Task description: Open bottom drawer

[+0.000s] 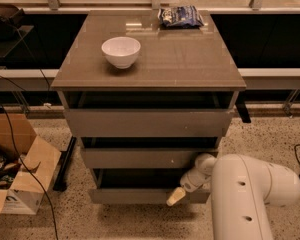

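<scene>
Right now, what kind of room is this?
Probably a lab or office, not a home: speckled floor, a cardboard box, and a robot gripper at the bottom drawer front.

Cream-and-white hand (176,196) at the grey-brown bottom drawer (130,196); white bowl (121,51), speckled floor (115,221).

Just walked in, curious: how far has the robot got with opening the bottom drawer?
Done: the gripper is at the front of the bottom drawer, near its right end. In hand: the drawer looks only slightly out, with a dark gap above it. Left: pulling it fully open.
</scene>
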Controlling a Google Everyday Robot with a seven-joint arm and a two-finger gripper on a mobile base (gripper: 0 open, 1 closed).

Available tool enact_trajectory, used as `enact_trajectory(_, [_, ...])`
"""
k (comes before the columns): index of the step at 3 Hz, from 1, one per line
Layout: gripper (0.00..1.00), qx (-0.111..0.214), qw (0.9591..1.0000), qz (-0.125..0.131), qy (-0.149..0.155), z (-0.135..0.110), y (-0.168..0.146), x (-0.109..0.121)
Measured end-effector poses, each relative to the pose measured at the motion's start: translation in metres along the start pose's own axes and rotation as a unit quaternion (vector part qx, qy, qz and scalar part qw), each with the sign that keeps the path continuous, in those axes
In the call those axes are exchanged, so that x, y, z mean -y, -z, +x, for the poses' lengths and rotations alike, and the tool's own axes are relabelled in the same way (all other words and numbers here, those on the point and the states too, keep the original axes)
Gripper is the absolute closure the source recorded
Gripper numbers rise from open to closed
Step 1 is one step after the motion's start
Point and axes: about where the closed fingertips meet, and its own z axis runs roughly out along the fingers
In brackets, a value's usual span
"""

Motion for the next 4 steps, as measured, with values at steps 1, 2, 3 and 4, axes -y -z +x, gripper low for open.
enact_trajectory(1, [0.00, -0.035, 0.9990, 0.001, 0.028, 0.002, -0.006, -0.011])
enact_trajectory(2, [0.19, -0.075, 0.9962, -0.020, 0.038, 0.015, -0.019, -0.015])
enact_trajectory(3, [0.42, -0.101, 0.9931, -0.051, 0.029, 0.038, -0.032, -0.024])
enact_trajectory(4, [0.66, -0.101, 0.9931, -0.051, 0.029, 0.037, -0.031, -0.023])
